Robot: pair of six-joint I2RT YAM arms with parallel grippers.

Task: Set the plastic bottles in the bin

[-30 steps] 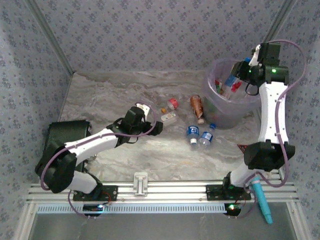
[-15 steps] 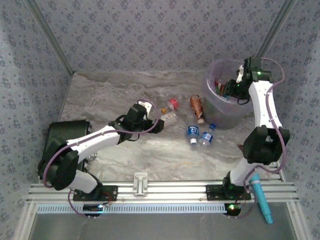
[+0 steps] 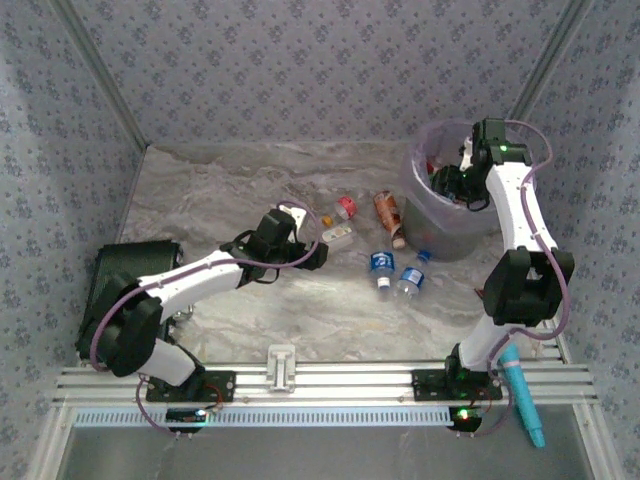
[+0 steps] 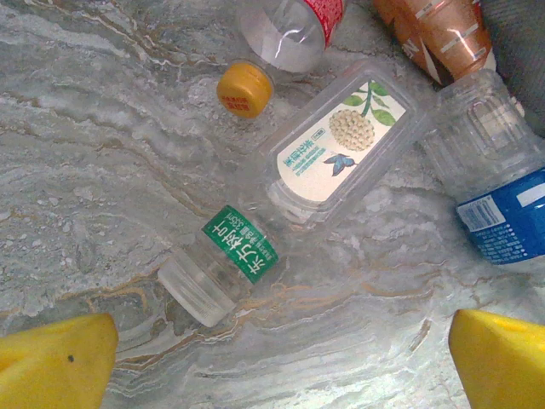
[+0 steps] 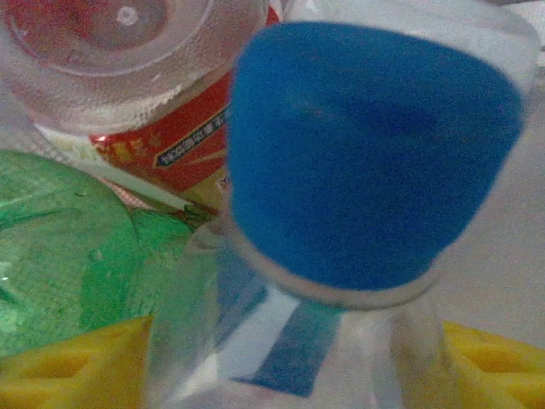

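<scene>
Bottles lie on the marble table [image 3: 220,190] ahead of the left claw [image 4: 272,358], whose yellow fingertips [image 4: 51,362] stand wide apart with nothing between them. Just beyond its tips is a clear bottle with a green label on its neck and a white label on its flat body. Farther out are a yellow cap [image 4: 244,88], an orange-brown bottle [image 4: 434,30] and, to the claw's right, a blue-labelled bottle [image 4: 502,213].

The right claw [image 3: 447,182] hangs inside the bin [image 3: 450,238]. A blue-capped bottle [image 5: 375,153] sits between its yellow fingers [image 5: 77,366]; whether they grip it cannot be told. Beyond it lie a green bottle [image 5: 60,247] and a red-labelled bottle [image 5: 162,111].
</scene>
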